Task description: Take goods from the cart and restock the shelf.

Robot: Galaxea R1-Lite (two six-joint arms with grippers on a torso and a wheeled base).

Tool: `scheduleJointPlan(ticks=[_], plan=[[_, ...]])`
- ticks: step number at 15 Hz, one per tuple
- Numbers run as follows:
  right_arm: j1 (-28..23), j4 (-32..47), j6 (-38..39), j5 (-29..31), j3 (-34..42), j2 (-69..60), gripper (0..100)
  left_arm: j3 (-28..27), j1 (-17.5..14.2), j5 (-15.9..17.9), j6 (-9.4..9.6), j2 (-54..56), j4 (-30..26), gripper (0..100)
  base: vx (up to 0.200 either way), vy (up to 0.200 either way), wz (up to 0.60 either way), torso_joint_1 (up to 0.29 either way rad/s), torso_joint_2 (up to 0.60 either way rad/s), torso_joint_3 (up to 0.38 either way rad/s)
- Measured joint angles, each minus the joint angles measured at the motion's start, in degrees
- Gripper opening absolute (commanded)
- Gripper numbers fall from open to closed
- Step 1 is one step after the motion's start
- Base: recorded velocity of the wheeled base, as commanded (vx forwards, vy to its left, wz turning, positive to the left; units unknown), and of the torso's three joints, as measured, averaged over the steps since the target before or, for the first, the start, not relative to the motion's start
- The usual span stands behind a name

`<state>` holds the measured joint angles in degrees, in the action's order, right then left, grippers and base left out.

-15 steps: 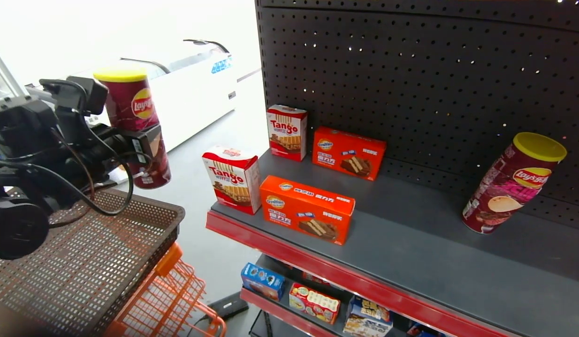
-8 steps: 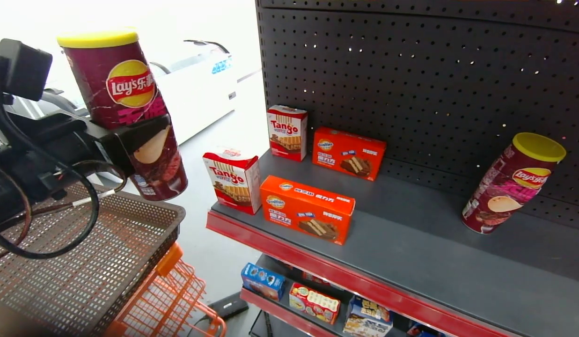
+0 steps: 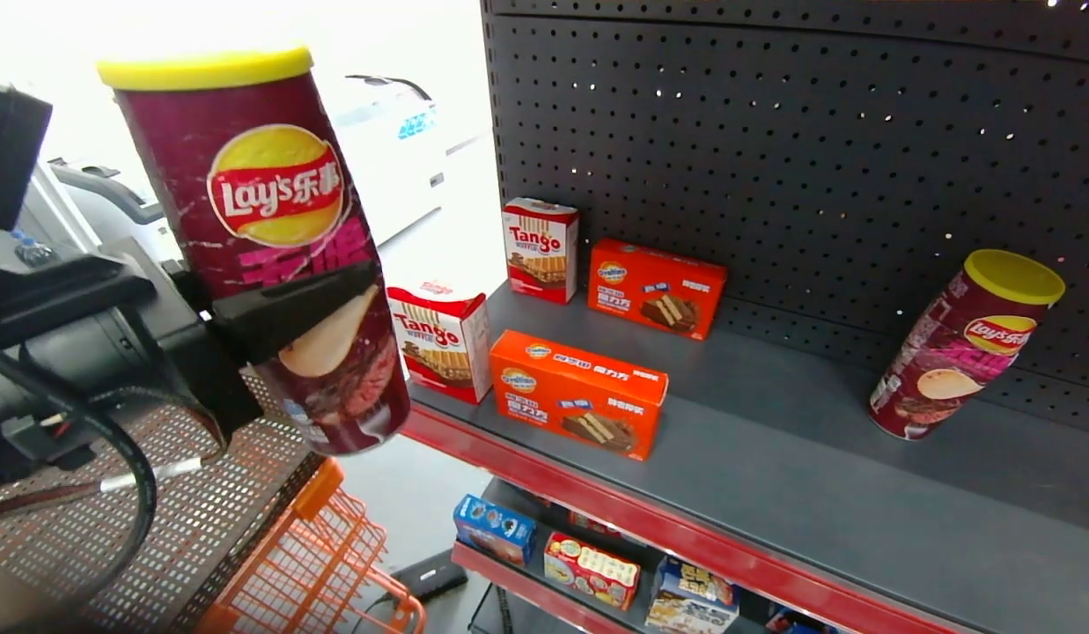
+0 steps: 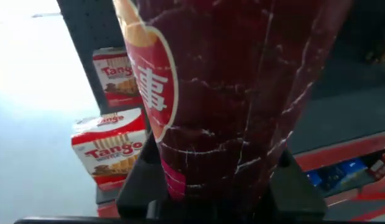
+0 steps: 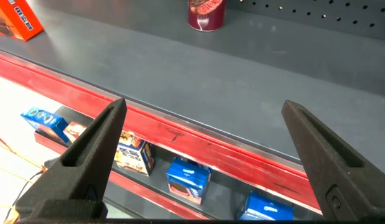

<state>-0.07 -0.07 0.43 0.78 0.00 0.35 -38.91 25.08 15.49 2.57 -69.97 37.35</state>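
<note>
Left jaws: I see them pinching the chip can (image 3: 262, 255), lid up, above the cart (image 3: 183, 528) corner, near the shelf (image 3: 773, 458) edge;
Right jaws: spread apart, facing the shelf's red lip (image 5: 198, 138)

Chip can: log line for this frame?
left gripper: shut on chip can | chip can: aloft, not yet on shelf | right gripper: open, facing shelf
</note>
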Motion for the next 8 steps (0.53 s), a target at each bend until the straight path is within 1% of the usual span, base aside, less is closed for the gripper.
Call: scheduleJointPlan(ticks=[3, 4, 6, 8], plan=[[-0.04, 0.00, 0.01, 0.00, 0.00, 0.00, 100, 2.95, 3.91, 2.07, 0.00, 1.51, -0.13, 0, 0.000, 0.000, 0.00, 0.000, 0.00, 0.000], [-0.02, 0.00, 0.00, 0.00, 0.00, 0.00, 100, 3.39, 4.85, 2.27, -0.01, 1.82, -0.07, 0, 0.000, 0.000, 0.00, 0.000, 0.00, 0.000], [-0.02, 0.05, -0.18, -0.07, 0.00, 0.00, 100, 3.45, 5.49, 3.25, 0.00, 2.15, -0.02, 0, 0.000, 0.000, 0.00, 0.000, 0.00, 0.000], [-0.02, 0.07, -0.24, -0.13, 0.00, 0.00, 100, 3.45, 5.63, 5.92, -0.04, 2.30, 0.01, 0, 0.000, 0.000, 0.00, 0.000, 0.00, 0.000]])
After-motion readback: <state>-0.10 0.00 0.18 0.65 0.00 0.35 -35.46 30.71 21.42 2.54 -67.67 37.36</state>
